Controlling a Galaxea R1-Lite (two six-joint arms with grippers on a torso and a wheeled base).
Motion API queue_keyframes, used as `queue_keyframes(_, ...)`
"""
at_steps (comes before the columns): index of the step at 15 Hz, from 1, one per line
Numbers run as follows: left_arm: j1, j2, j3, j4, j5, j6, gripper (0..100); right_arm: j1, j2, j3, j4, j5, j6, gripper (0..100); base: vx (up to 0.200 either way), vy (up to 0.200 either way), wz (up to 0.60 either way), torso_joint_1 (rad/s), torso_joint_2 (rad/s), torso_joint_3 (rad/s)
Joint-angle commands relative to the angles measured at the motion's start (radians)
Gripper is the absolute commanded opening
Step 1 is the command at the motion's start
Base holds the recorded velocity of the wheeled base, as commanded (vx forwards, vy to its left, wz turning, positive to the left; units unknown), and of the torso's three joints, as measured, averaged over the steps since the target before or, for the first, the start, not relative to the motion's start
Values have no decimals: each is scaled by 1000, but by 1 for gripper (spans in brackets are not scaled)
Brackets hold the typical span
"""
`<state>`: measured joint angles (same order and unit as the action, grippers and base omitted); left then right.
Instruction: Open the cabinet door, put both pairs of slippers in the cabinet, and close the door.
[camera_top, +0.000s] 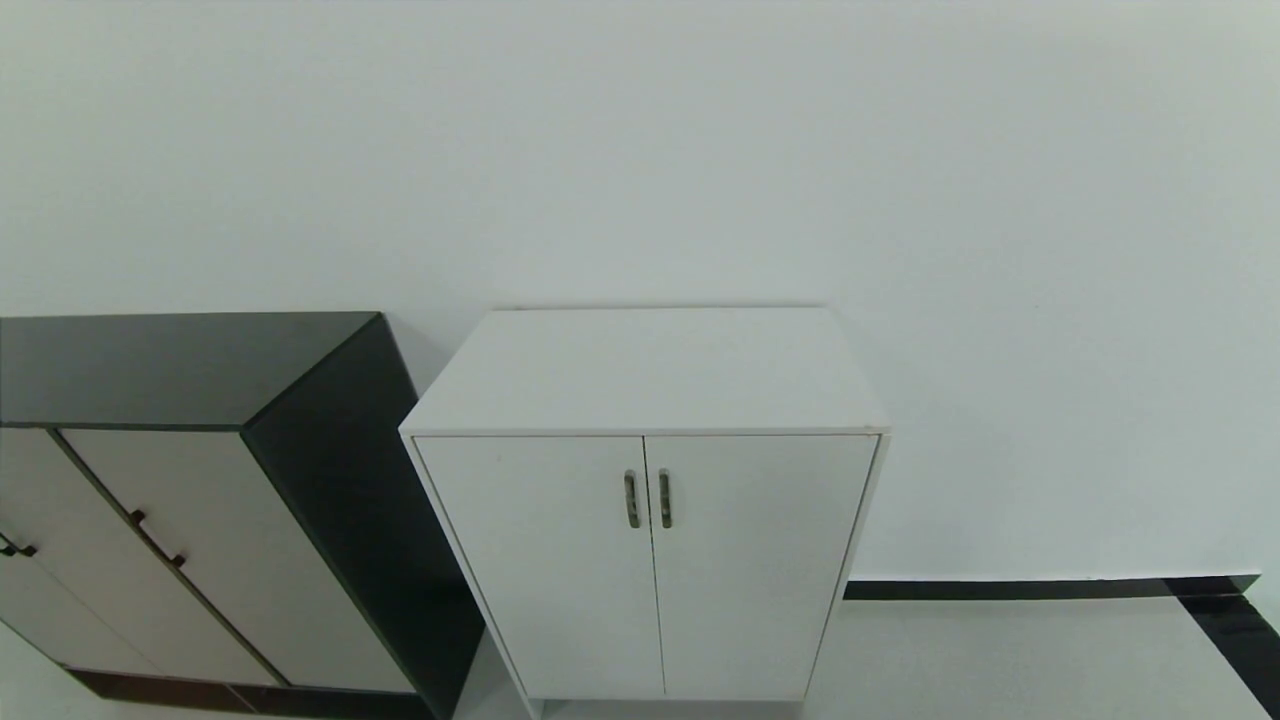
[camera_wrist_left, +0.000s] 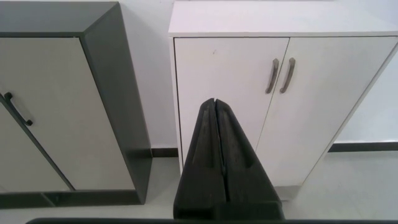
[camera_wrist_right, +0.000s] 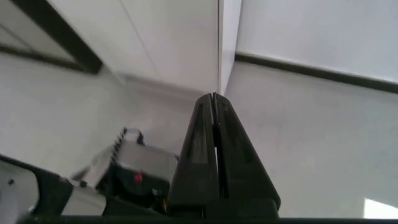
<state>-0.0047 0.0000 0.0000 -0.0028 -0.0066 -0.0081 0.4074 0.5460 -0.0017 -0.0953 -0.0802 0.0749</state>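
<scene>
cabinet (camera_top: 650, 570) closed | upright handles (camera_top: 648, 498) at centre seam, straight ahead of left gripper (camera_wrist_left: 216, 107), pressed together | right gripper (camera_wrist_right: 215, 99) likewise together, aimed floorward

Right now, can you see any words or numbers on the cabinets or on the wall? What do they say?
None: there are no words, numbers, labels or signs to read.
The white cabinet has plain doors with only two metal handles on them.
The dark cabinet and the wall carry no writing either.
</scene>
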Motion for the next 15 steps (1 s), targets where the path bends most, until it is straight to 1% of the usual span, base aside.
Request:
queue_keyframes(1,0,0,0,0,-1,-1,0,-1,-227,-9,86,11,13,0,0,0,0,0,0,0)
queue_keyframes(3,0,2,0,0,-1,-1,0,-9,-238,-11,91,2,2,0,0,0,0,0,0,0)
queue_keyframes(6,0,0,0,0,0,-1,0,16,-241,-11,91,53,9,0,0,0,0,0,0,0)
queue_keyframes(8,0,0,0,0,-1,-1,0,5,-262,-12,92,40,2,0,0,0,0,0,0,0)
queue_keyframes(12,0,0,0,0,2,-4,0,1,-258,2,97,69,-87,0,0,0,0,0,0,0)
queue_keyframes(14,0,2,0,0,2,-4,0,-102,-262,2,97,63,-90,0,0,0,0,0,0,0)
queue_keyframes(15,0,2,0,0,2,-4,0,-223,-296,2,97,63,-93,0,0,0,0,0,0,0)
